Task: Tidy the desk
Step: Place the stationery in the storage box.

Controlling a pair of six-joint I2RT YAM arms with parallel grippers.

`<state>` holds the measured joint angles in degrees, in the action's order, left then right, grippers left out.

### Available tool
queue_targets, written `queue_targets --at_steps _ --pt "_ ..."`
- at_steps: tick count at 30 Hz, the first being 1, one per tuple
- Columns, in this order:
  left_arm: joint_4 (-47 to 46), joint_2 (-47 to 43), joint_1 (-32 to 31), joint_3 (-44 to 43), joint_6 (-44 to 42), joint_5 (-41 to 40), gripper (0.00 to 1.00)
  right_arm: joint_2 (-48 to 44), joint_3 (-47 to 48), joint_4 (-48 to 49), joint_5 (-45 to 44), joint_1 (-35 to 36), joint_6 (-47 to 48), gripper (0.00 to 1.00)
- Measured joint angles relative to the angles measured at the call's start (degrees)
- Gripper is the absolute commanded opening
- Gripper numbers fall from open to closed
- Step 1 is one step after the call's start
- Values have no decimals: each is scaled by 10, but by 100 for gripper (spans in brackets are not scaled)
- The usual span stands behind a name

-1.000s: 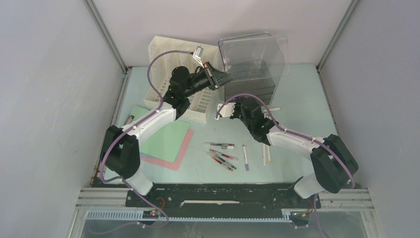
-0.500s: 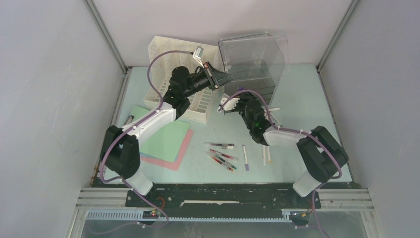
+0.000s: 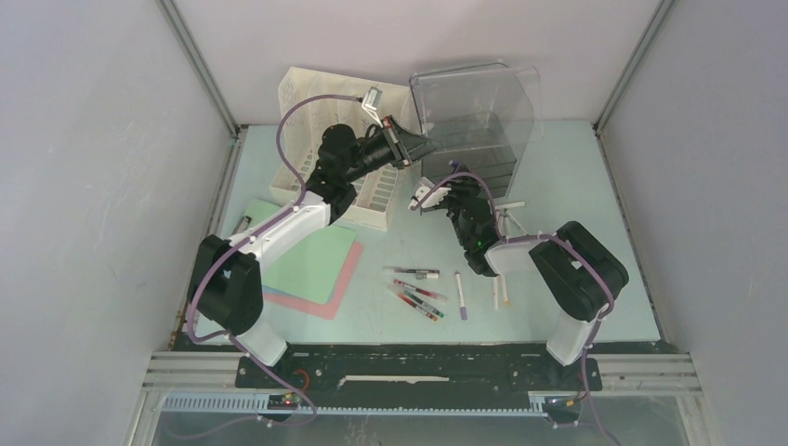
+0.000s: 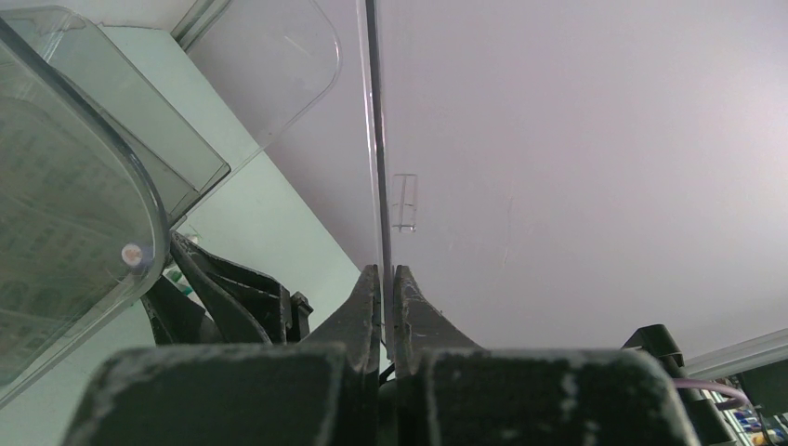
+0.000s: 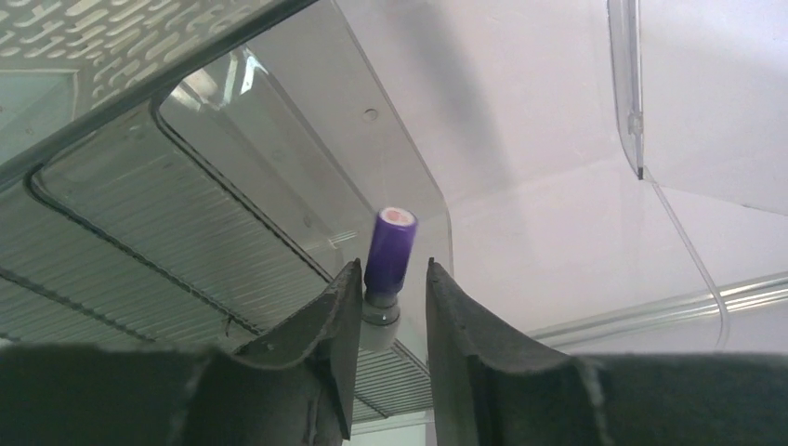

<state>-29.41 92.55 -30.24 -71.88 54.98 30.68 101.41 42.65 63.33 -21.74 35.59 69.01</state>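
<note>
On the pale green desk (image 3: pixel 567 186), a clear plastic organizer (image 3: pixel 479 111) stands at the back, tilted. My left gripper (image 3: pixel 418 147) is shut on the thin clear wall (image 4: pixel 375 139) of that organizer; in the left wrist view its jaws (image 4: pixel 387 271) pinch the edge. My right gripper (image 3: pixel 467 184) is just in front of the organizer's lower trays. In the right wrist view its jaws (image 5: pixel 392 269) stand apart around a purple-capped pen (image 5: pixel 390 243). The pen leans on the left finger (image 5: pixel 342 297), and a gap shows beside the right one.
A white slotted basket (image 3: pixel 321 111) sits behind the left arm. Green and pink folders (image 3: pixel 311 265) lie at the left. Several loose pens (image 3: pixel 418 288) and white markers (image 3: pixel 502 288) lie in the middle, another white marker (image 3: pixel 513 205) beside the organizer. Grey walls enclose the desk.
My right arm has folded in and pushed its gripper closer to the organizer. Its jaws have parted around the purple-capped pen. The left arm has not moved.
</note>
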Motion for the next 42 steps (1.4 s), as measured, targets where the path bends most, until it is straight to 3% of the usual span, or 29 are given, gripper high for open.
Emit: queue_targets --at_steps 6,19,30,36,42 --pt "0 0 0 0 0 0 0 0 0 3 0 -1 -15 56" --pt "0 0 0 0 0 0 0 -26 0 -39 13 -2 -57 68" --pt "0 0 0 0 0 0 0 -108 0 -175 77 13 -120 71" --pt "0 0 0 0 0 0 0 -161 0 -260 140 17 -134 85" --pt "0 0 0 0 0 0 0 -195 0 -371 206 17 -112 80"
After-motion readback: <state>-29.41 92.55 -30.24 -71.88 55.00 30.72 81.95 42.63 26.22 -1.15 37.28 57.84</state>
